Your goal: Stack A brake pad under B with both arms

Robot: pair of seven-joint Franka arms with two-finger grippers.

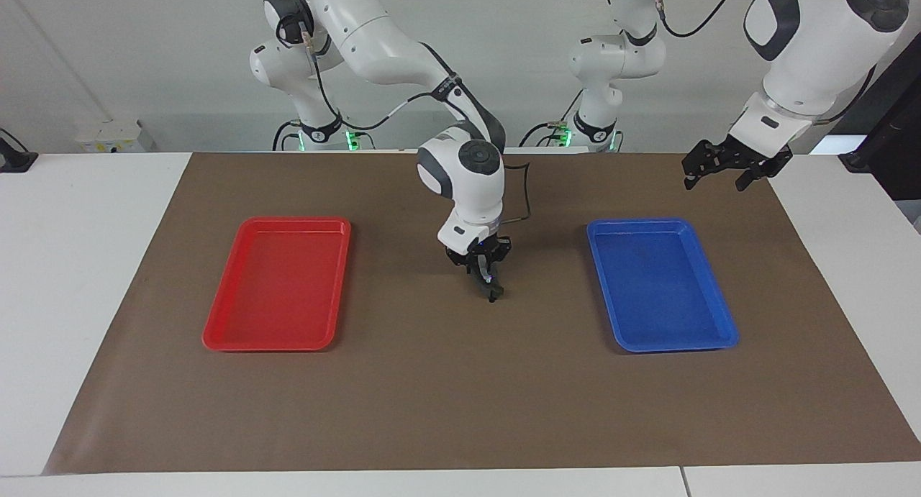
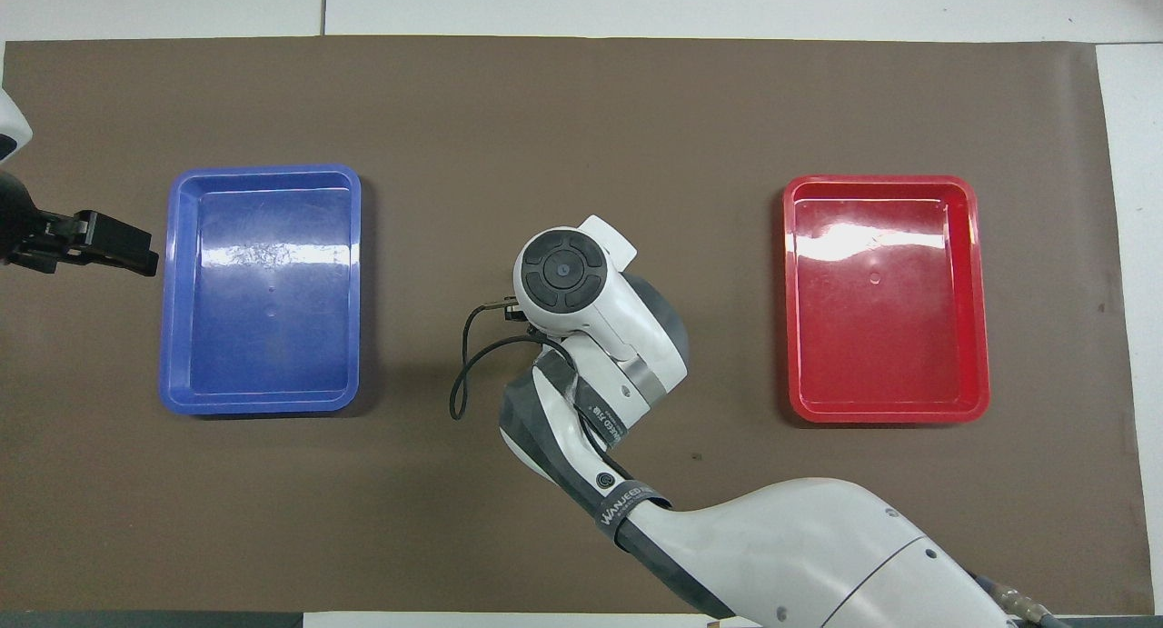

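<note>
My right gripper (image 1: 486, 277) hangs low over the middle of the brown mat, between the two trays. It is shut on a small dark grey piece (image 1: 493, 293) that looks like the brake pad, tilted and just above the mat. In the overhead view the right arm's wrist (image 2: 563, 274) hides the gripper and the pad. The crescent-shaped brake shoe is not in view. My left gripper (image 1: 714, 177) is raised and open, empty, over the mat beside the blue tray, toward the left arm's end of the table; it also shows in the overhead view (image 2: 114, 244).
A blue tray (image 1: 719, 331) lies toward the left arm's end of the table and a red tray (image 1: 216, 335) toward the right arm's end. Both show nothing in them. The brown mat (image 1: 460, 403) covers most of the white table.
</note>
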